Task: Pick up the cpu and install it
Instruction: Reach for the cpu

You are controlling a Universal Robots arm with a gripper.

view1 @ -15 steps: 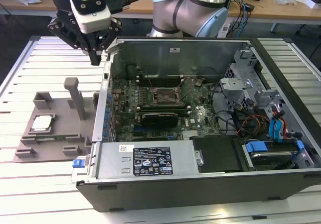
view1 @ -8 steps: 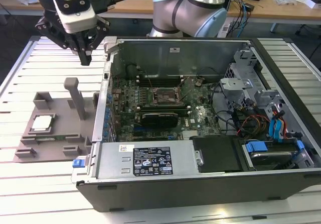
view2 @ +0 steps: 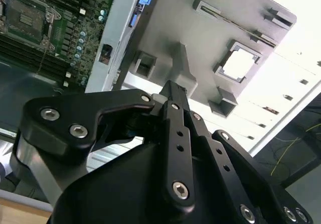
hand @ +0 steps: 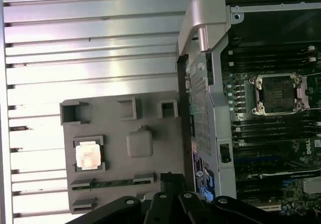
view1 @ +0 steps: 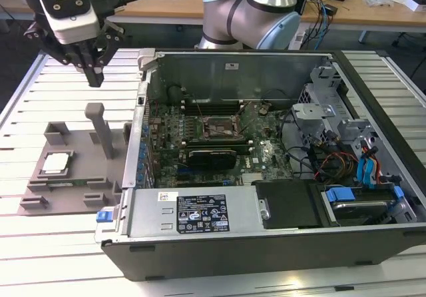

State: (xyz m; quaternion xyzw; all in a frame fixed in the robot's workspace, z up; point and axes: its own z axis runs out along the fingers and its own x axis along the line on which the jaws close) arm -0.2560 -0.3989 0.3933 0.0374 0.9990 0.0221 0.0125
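The cpu [view1: 55,163], a small square chip with a pale silver top, lies flat in a recess of the grey plastic fixture [view1: 80,184] at the exterior view's left. It also shows in both wrist views, cpu [view2: 239,63] and cpu [hand: 88,155]. My gripper [view1: 96,78] hangs well above the fixture's far side, over its upright post [view1: 100,127], apart from the chip. Its black fingers [view2: 173,96] are pressed together with nothing between them. The bare cpu socket [view1: 219,129] sits on the motherboard inside the open computer case [view1: 200,214].
The case walls rise beside the fixture, with a metal side edge [hand: 200,83] between chip and socket. A long black expansion card [view1: 212,156] lies near the socket. Drive bays and cables [view1: 353,157] crowd the case's right. The slatted table [view1: 66,257] surrounds everything.
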